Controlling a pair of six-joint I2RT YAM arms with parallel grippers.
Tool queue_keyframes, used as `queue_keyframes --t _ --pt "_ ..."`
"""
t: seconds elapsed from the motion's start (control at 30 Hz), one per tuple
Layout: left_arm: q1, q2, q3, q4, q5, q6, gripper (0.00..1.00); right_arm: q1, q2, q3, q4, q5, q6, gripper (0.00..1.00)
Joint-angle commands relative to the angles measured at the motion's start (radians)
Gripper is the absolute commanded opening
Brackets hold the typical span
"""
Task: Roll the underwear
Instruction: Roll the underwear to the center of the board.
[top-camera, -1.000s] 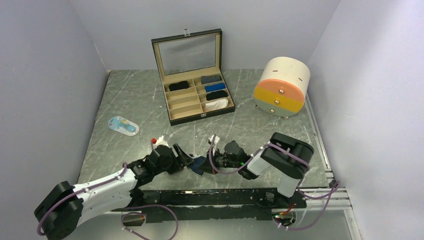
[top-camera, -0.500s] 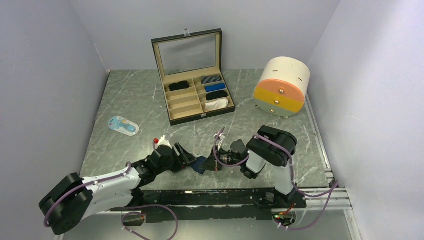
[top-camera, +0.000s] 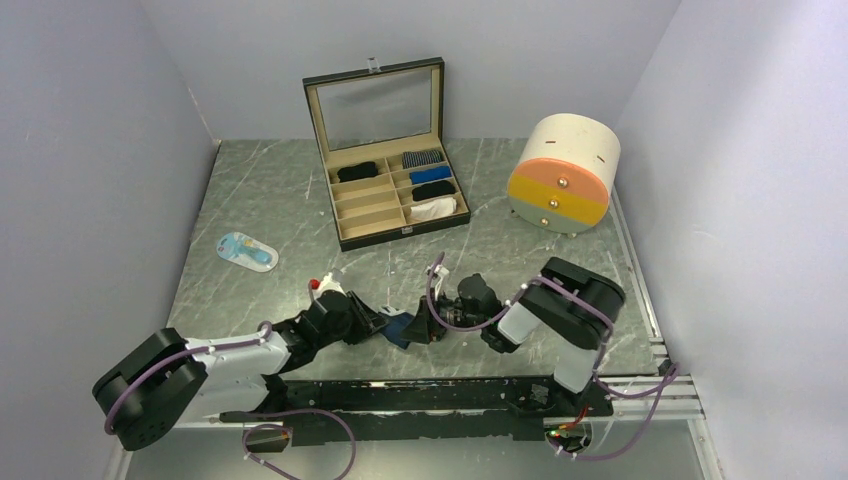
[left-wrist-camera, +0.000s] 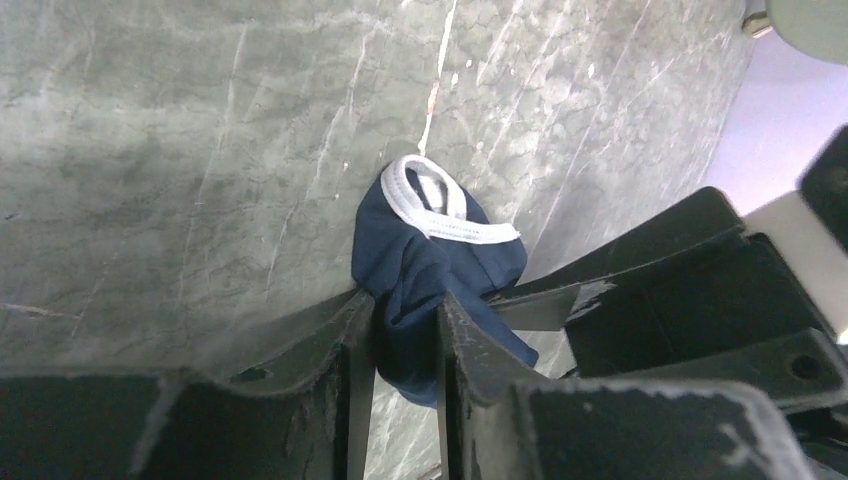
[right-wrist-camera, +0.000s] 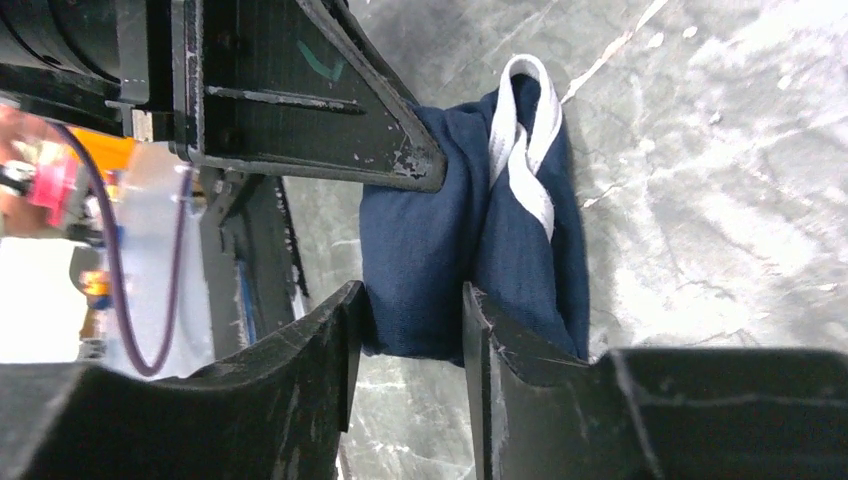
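The navy blue underwear (top-camera: 398, 327) with white trim lies bunched on the marble table near the front edge, between my two grippers. In the left wrist view my left gripper (left-wrist-camera: 405, 330) is shut on a fold of the underwear (left-wrist-camera: 440, 250), and the white waistband shows beyond the fingertips. From the right, my right gripper (right-wrist-camera: 412, 310) stands open with the other end of the underwear (right-wrist-camera: 450, 230) bulging between its parted fingers. The two grippers, left (top-camera: 383, 322) and right (top-camera: 416, 325), nearly touch tip to tip.
An open compartment box (top-camera: 392, 232) stands at the back centre, holding rolled black (top-camera: 356, 171), blue, striped and white cloths. A round cabinet (top-camera: 563, 172) with orange and yellow drawers sits at the back right. A small blue-and-white packet (top-camera: 246, 250) lies at the left.
My left gripper has closed onto the navy cloth. My right gripper's jaws have parted from a tight pinch. Both arms shifted slightly around the garment.
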Motion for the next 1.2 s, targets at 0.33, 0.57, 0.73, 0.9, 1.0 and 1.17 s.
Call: queue_keyframes --t 0.33,0.57,0.73,0.9,1.0,1.17 --pt "-0.005 -0.007 0.03 -0.267 -0.066 0.112 0.25 0.124 -0.437 0.258 -0.928 0.453 -0.554 0.57" --pt "-0.004 0.014 0.041 -0.261 -0.056 0.117 0.25 0.349 -0.373 0.339 -0.933 0.713 -0.731 0.56" --pt "-0.004 0.027 0.05 -0.261 -0.051 0.122 0.25 0.408 -0.281 0.379 -0.894 0.785 -0.773 0.53" --pt "-0.005 0.028 0.046 -0.256 -0.049 0.118 0.25 0.431 -0.197 0.403 -0.886 0.829 -0.78 0.44" --pt "-0.005 0.026 0.051 -0.263 -0.049 0.12 0.27 0.436 -0.182 0.382 -0.878 0.822 -0.754 0.31" --pt "-0.005 0.004 0.055 -0.292 -0.043 0.1 0.44 0.4 -0.159 0.345 -0.889 0.748 -0.622 0.01"
